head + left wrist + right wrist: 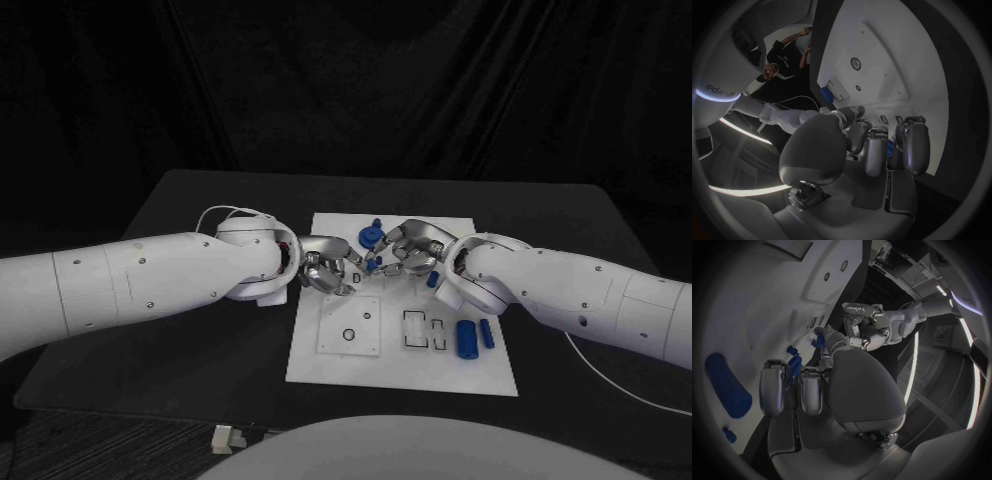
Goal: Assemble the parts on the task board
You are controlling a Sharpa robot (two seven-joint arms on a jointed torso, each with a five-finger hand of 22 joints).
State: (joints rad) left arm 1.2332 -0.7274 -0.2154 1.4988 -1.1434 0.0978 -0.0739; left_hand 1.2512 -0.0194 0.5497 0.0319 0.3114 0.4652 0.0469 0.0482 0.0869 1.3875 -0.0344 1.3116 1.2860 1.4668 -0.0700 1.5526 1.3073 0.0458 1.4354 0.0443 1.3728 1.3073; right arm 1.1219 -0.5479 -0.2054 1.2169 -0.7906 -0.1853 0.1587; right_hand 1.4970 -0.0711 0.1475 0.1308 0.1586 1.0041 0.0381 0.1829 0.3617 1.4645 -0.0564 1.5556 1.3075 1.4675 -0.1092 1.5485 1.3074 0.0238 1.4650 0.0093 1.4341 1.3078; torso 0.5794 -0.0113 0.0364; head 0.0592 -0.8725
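The white task board lies mid-table. Both hands meet over its far half. My left hand has its fingers curled in close above the board, and a bit of blue shows between them. My right hand faces it, fingers curled, thumb stretched beside a blue part. An upright blue part stands at the right hand's fingertips. A smaller blue part sits between the two hands. My right hand grips a blue part; whether my left hand grips one is hidden.
Two blue parts lie on the board's near right, beside rectangular slots. A raised square plate with round holes is at the near left. Black table surrounds the board.
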